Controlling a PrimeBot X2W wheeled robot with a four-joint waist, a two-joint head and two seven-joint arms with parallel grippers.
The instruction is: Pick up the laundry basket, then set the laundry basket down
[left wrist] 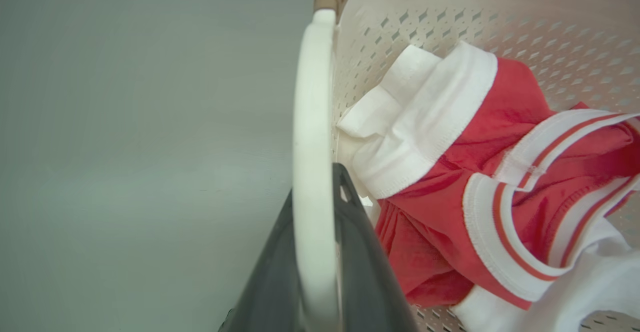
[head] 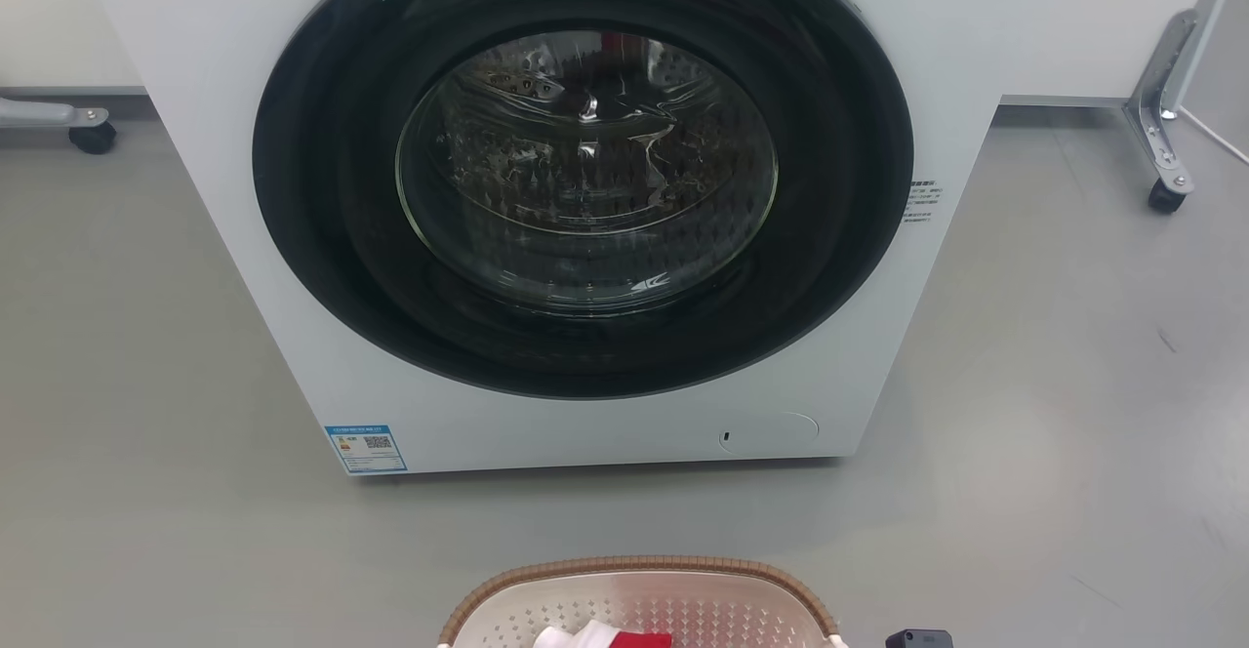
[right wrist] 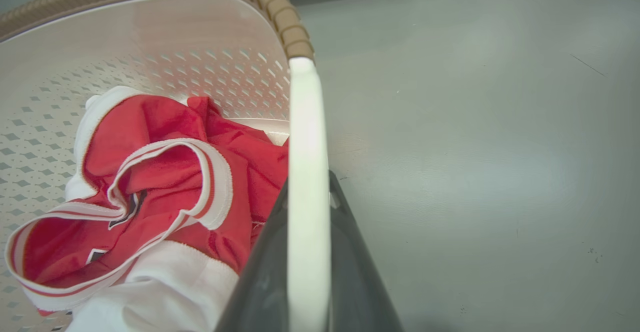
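Laundry basket [head: 639,567] shows at the bottom middle of the head view, near the front of a white washing machine [head: 585,424] whose dark round door [head: 585,170] is closed. Whether the basket rests on the grey floor [head: 146,384] or hangs just above it cannot be told. Its brown woven-look rim curves over cream perforated walls, and a crumpled red and white garment [head: 605,636] lies inside.

In the left wrist view the left gripper [left wrist: 315,187] has its jaws narrow, one dark finger on each side of a white loop handle [left wrist: 312,97], pressed against it. The basket wall and the garment lie just to the inner side of that handle, bare floor to the outer side.

In the right wrist view the right gripper [right wrist: 308,192] stands the same way: jaws closed in on the other white handle [right wrist: 306,122], which runs straight up between the fingers to the brown rim. The garment, with its striped white trim, lies against the wall beside that handle.
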